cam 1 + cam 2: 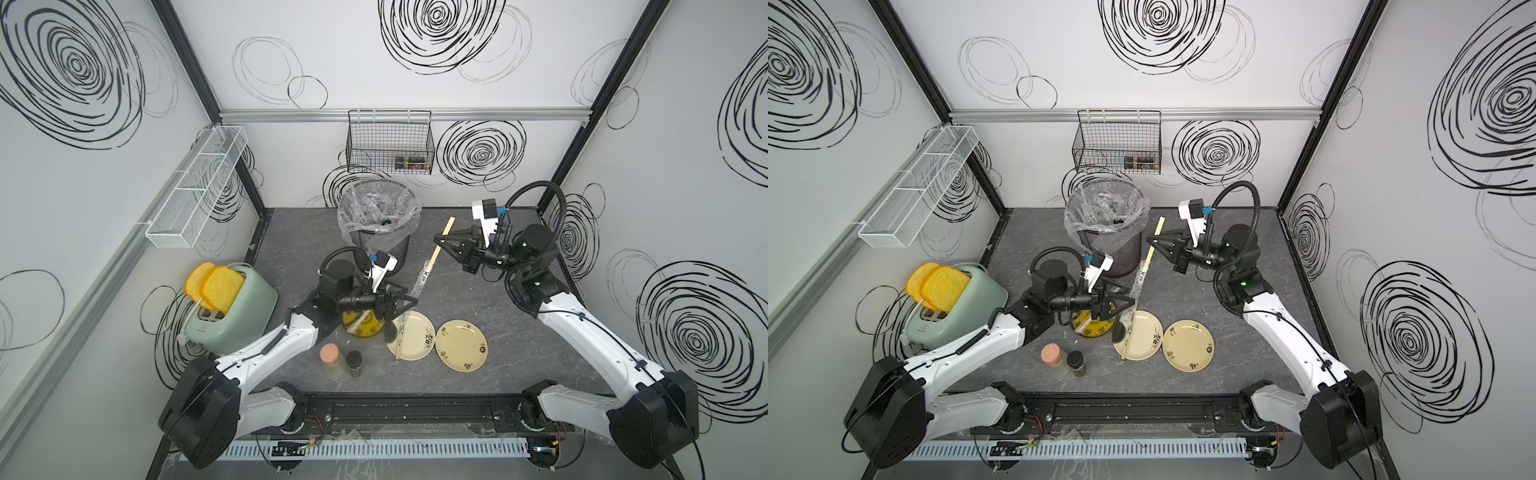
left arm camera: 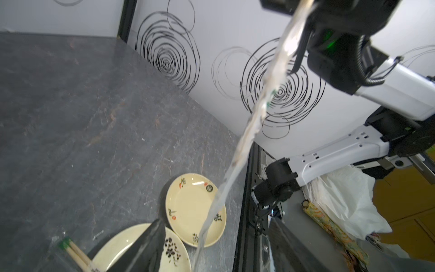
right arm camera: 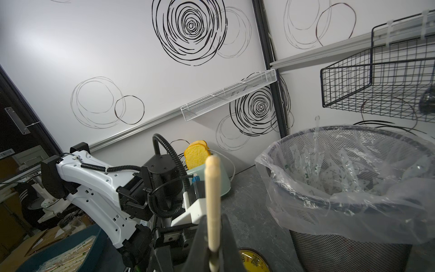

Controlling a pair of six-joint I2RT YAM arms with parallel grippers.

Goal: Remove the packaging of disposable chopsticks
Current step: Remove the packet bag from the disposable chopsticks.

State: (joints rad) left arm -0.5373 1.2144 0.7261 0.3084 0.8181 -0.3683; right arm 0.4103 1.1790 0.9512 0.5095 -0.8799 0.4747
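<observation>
Pinching chopsticks [image 1: 447, 225], right pincer [image 1: 437, 241], sleeve [image 1: 423, 279] print apparently unreadable

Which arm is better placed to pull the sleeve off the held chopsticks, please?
The left arm: its open jaws straddle the lower end of the sleeve, while the right arm clamps the chopsticks.

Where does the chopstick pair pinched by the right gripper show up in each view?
Both top views: chopstick pair, slanted, just picture-right of the bin.
Left wrist: blurred diagonal strip running down from the top edge, lower end inside the clear sleeve.
Right wrist: upright at bottom centre, close to the lens.
Shared landmark: the right gripper pinching it.
</observation>
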